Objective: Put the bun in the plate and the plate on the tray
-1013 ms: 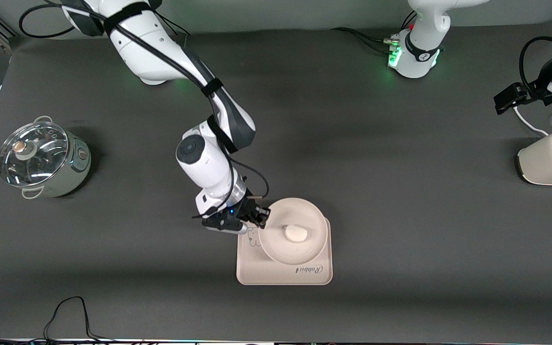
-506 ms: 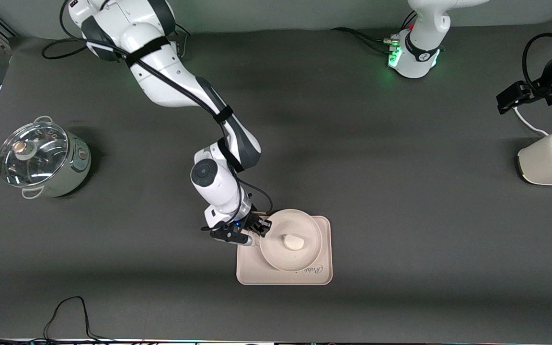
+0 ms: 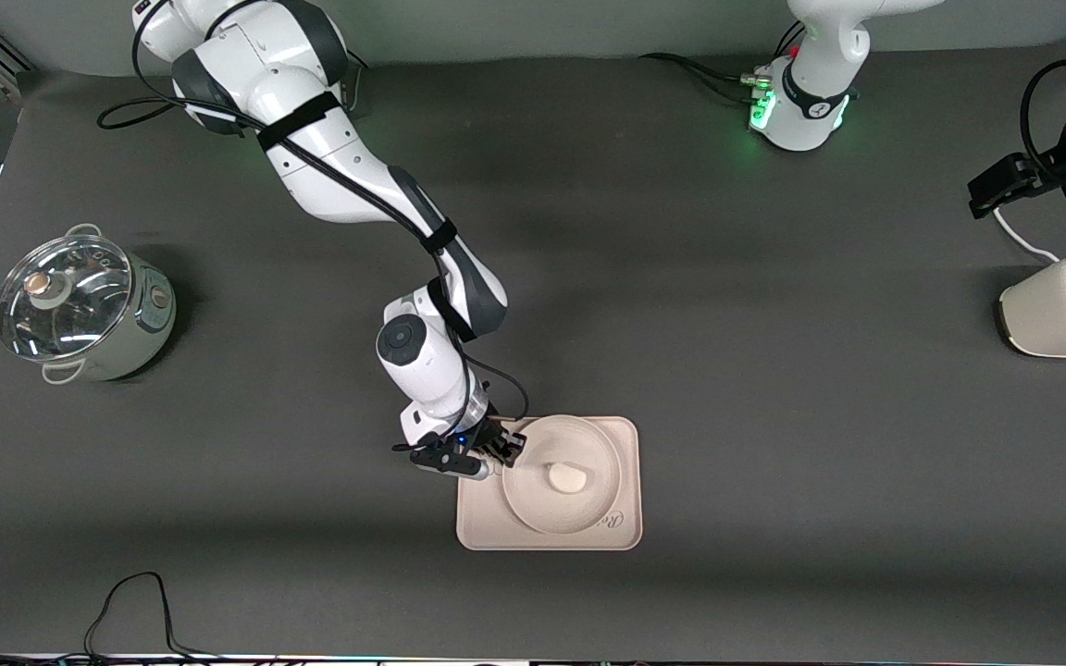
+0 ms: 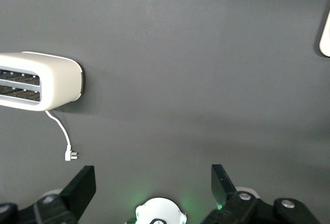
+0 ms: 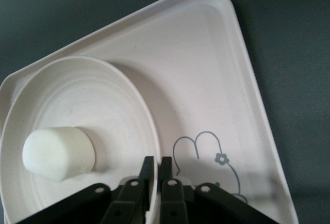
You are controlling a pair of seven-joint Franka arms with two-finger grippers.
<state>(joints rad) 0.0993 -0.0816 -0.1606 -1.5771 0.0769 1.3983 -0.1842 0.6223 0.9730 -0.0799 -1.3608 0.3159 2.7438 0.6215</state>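
Observation:
The round cream plate lies on the cream-pink tray near the front middle of the table, with the off-white bun in it. My right gripper is shut on the plate's rim at the side toward the right arm's end. In the right wrist view the fingers pinch the rim of the plate, the bun sits inside, and the tray shows its rabbit drawing. My left gripper is open and empty, up by the toaster at the left arm's end of the table.
A cream toaster stands at the left arm's end of the table, also in the left wrist view with its plug lead. A glass-lidded pot stands at the right arm's end.
My right gripper has lowered the plate with the bun down onto the tray and shifted it toward the tray's middle. The left arm has drifted slightly.

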